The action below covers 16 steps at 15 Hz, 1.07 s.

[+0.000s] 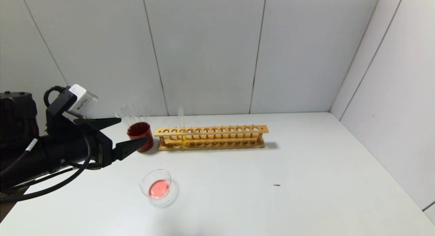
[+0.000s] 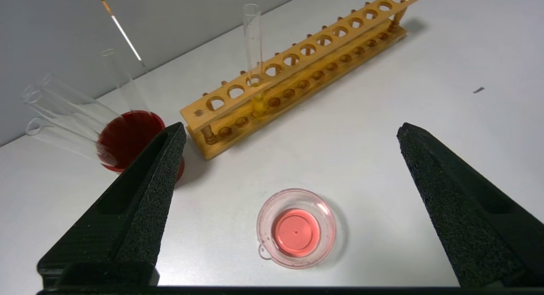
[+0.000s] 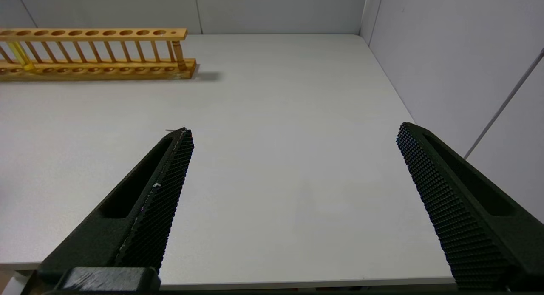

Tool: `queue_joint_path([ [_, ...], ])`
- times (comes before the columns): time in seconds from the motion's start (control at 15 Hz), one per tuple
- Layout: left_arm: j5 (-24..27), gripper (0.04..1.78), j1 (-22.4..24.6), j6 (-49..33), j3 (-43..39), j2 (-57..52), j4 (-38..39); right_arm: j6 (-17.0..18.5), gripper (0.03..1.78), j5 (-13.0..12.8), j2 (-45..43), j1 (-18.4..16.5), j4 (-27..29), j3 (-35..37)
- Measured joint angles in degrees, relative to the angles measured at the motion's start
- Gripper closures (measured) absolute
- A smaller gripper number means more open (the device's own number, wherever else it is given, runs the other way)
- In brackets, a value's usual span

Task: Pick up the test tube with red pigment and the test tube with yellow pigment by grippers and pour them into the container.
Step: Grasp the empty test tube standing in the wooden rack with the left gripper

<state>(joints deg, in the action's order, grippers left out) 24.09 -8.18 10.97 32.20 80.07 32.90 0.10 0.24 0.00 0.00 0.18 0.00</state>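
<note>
A: Standing upright in the wooden rack [image 1: 210,137], centre of the head view: the test tube with yellow pigment [image 1: 181,127], long axis vertical. It lies right of and beyond the left gripper [image 1: 134,131], whose fingers are spread, holding nothing.

B: Container [image 1: 159,188]?

A: Lower centre on the worktop [image 1: 306,181], red liquid inside. Right gripper [image 3: 293,135] released, unseen from the head view. The red tube cannot be picked out among the clear tubes in the dark red cup [image 1: 140,136].
</note>
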Motion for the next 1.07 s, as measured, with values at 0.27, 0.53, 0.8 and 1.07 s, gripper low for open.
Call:
queue_joint_path([
  [0.27,-0.2,0.07,-2.73,-0.28,0.6,3.45,0.45,0.0,0.06,0.0,0.0,0.0,0.0,0.0],
  [0.53,-0.24,0.07,-4.58,-0.8,4.13,12.46,5.4,0.0,0.06,0.0,0.0,0.0,0.0,0.0],
  [0.8,-0.28,0.07,-5.53,-4.94,11.33,22.6,11.56,-0.02,0.06,0.0,0.0,0.0,0.0,0.0],
  [1.07,-0.72,0.07,-6.69,-6.21,18.16,30.62,12.37,-0.02,0.06,0.0,0.0,0.0,0.0,0.0],
])
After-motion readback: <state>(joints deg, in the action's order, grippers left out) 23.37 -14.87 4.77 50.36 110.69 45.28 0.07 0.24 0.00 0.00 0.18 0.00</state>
